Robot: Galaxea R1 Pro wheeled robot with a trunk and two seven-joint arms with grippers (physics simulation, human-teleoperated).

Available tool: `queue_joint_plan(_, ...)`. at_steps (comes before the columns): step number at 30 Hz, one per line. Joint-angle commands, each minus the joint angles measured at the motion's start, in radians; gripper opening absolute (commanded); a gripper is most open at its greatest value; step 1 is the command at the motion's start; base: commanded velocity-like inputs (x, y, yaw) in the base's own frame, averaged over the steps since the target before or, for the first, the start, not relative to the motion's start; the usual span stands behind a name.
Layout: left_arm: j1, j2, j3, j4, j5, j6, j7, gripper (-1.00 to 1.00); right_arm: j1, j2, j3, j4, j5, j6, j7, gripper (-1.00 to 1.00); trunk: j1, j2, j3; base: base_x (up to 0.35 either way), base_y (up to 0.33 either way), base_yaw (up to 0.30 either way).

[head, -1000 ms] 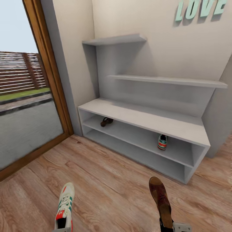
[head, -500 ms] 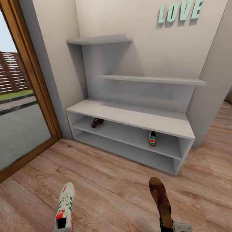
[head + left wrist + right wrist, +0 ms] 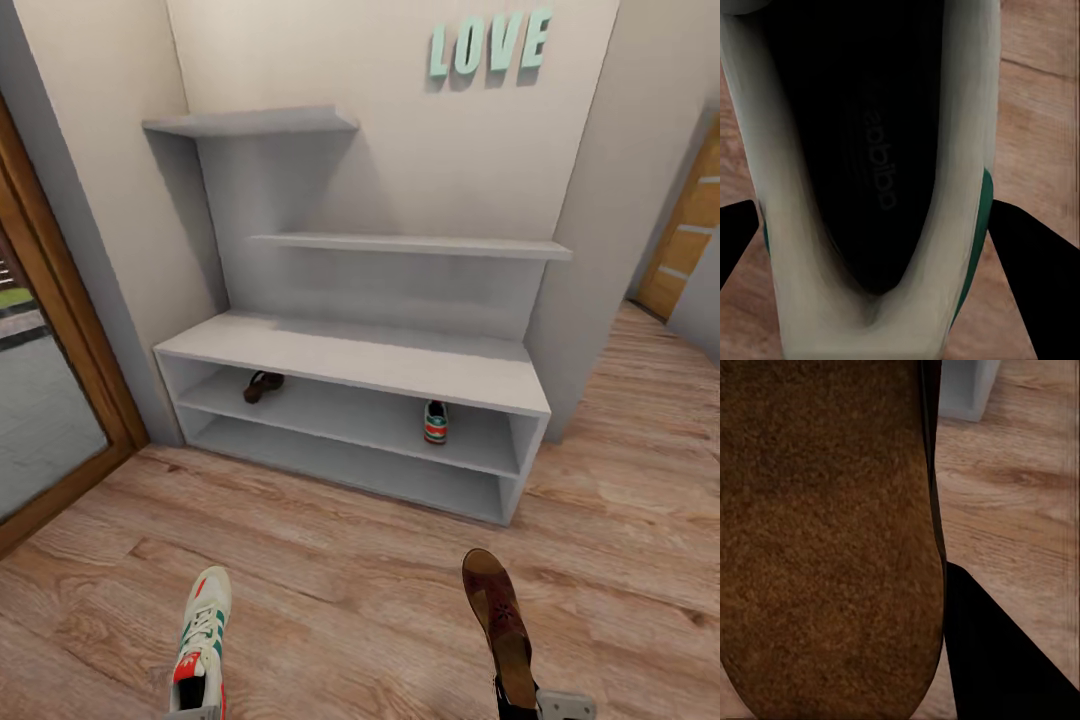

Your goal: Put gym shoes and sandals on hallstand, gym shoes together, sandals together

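The pale grey hallstand (image 3: 350, 355) stands against the wall ahead. On its upper low shelf one brown sandal (image 3: 262, 385) lies at the left and one gym shoe (image 3: 435, 422) stands at the right, far apart. My left gripper (image 3: 881, 247) is shut on the second white gym shoe (image 3: 203, 640), held above the wood floor (image 3: 350, 560); its dark fingers (image 3: 1027, 255) flank the shoe. My right gripper (image 3: 545, 705) is shut on the second brown sandal (image 3: 497, 620), whose suede insole (image 3: 825, 532) fills most of the right wrist view beside one finger (image 3: 997, 652).
A glass door in a wooden frame (image 3: 60, 330) lies left of the hallstand. A projecting wall corner (image 3: 590, 230) bounds its right end, and beyond that a wooden door (image 3: 690, 230) shows. Green LOVE letters (image 3: 490, 45) hang above. Open floor separates me from the rack.
The whole view has swung right: the hallstand has slid left in the picture, the glass door is mostly gone, and a wooden door has appeared at right. Both held shoes keep their places.
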Motion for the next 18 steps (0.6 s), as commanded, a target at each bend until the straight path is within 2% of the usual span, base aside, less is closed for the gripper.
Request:
queue_joint_plan(1,0.000,-0.001,0.009,-0.001,-0.003,-0.002,-0.009,-1.00,-0.001,-0.001,0.008,0.000,-0.007,-0.002,-0.005,-1.00,0.000,0.000,-0.001,0.000,0.000,-0.263)
queue_joint_plan(9,0.000,-0.001,0.009,-0.001,-0.003,-0.002,-0.008,-1.00,-0.001,-0.001,0.008,0.000,-0.007,-0.003,-0.005,-1.00,0.000,0.000,-0.001,0.013,0.026,-0.263)
queue_joint_plan(18,0.000,-0.001,0.009,-0.001,-0.003,-0.001,-0.007,-1.00,-0.001,-0.001,0.008,0.000,-0.007,-0.003,-0.005,-1.00,0.000,0.000,-0.001,0.116,0.281,-0.263)
